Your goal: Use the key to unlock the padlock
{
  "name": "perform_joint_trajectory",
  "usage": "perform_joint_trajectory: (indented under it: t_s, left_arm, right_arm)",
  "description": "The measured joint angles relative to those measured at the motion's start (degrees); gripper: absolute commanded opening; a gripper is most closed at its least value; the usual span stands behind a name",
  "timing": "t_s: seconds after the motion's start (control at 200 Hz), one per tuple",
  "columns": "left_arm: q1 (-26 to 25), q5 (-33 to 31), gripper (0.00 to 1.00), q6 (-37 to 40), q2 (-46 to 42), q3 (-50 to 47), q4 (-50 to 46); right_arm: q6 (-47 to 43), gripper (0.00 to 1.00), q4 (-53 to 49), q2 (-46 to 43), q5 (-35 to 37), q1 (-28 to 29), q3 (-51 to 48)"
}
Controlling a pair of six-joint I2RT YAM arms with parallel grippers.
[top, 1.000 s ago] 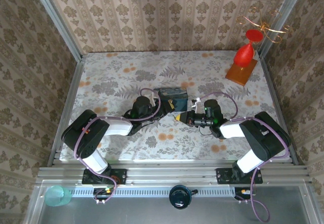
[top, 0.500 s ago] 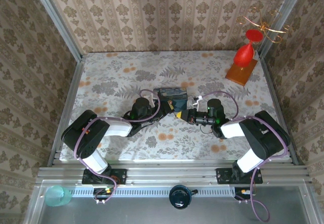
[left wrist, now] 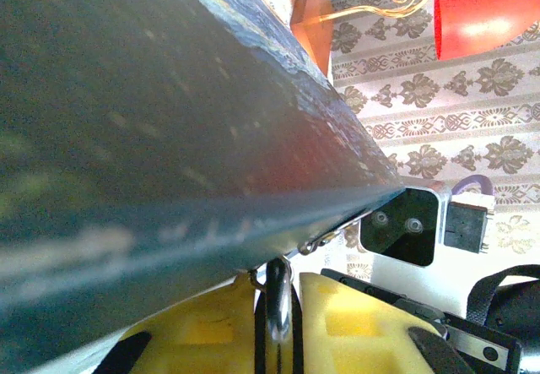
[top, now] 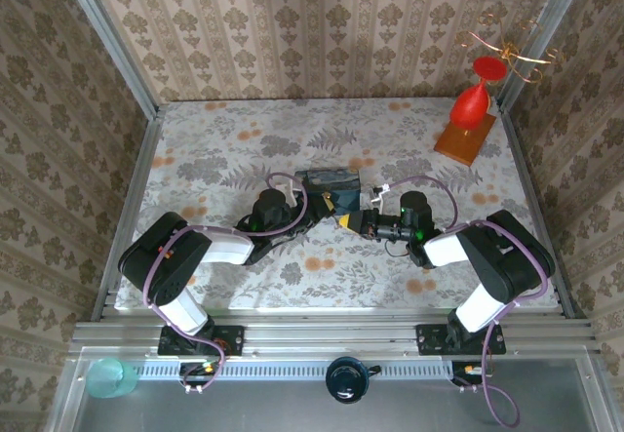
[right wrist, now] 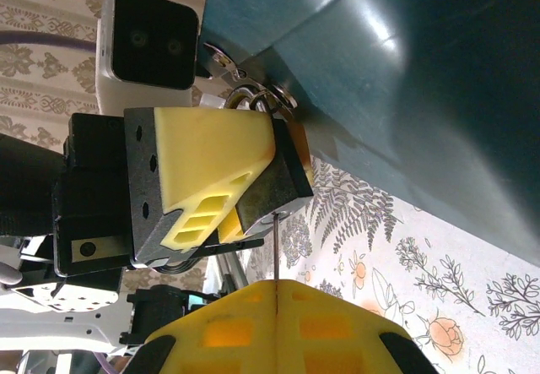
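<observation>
Two robot arms meet nose to nose at the centre of a floral-patterned table [top: 224, 149], just below a dark blue tin [right wrist: 405, 70].

In the right wrist view, the padlock [right wrist: 283, 171] is a small black block left of centre. Its silvery shackle [right wrist: 251, 100] is hooked through a metal hasp on the tin's corner, above it. The left gripper [left wrist: 277, 281] looks closed on the lock body, with a yellow pad on either side.

At the bottom of the same view, the right gripper [right wrist: 277, 286] is pressed fully shut on the key [right wrist: 276, 252]. The key shows edge-on as a thin line rising to the underside of the lock. Whether its tip has entered the keyway cannot be told.

The lock is probably light, hard and smooth-sided, so it is likely to swivel on its shackle unless the body is clamped on its flat faces. The key looks thin and is pinched only at its head, so it may slip or twist between the pads when turned.

The tin crowds the upper side of the lock, and the two sets of fingers sit very near each other, leaving little room to rotate. A red balloon-shaped ornament [top: 470, 105] on a wooden base [top: 465, 141] stands in the upper right of the overhead view, well apart.
</observation>
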Motion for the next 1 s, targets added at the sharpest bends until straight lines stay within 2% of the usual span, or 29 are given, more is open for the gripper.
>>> perform_joint_trajectory:
  t_s: [0.325,0.75,1.0]
  left_arm:
    - [0.0,-0.1,0.0,-1.3,0.0,0.0,0.9]
    - [-0.4,-1.7,0.0,-2.6,0.0,0.0,1.6]
    - [-0.7,-2.6,0.0,-2.8,0.0,0.0,1.9]
  right_arm:
    - [1.0,0.0,2.2,0.9,-0.3,-0.7,0.0]
    - [6.5,0.0,10.6,5.9,-1.8,-1.7,0.0]
    - [7.4,0.0,11.4,5.9,-1.6,-1.7,0.0]
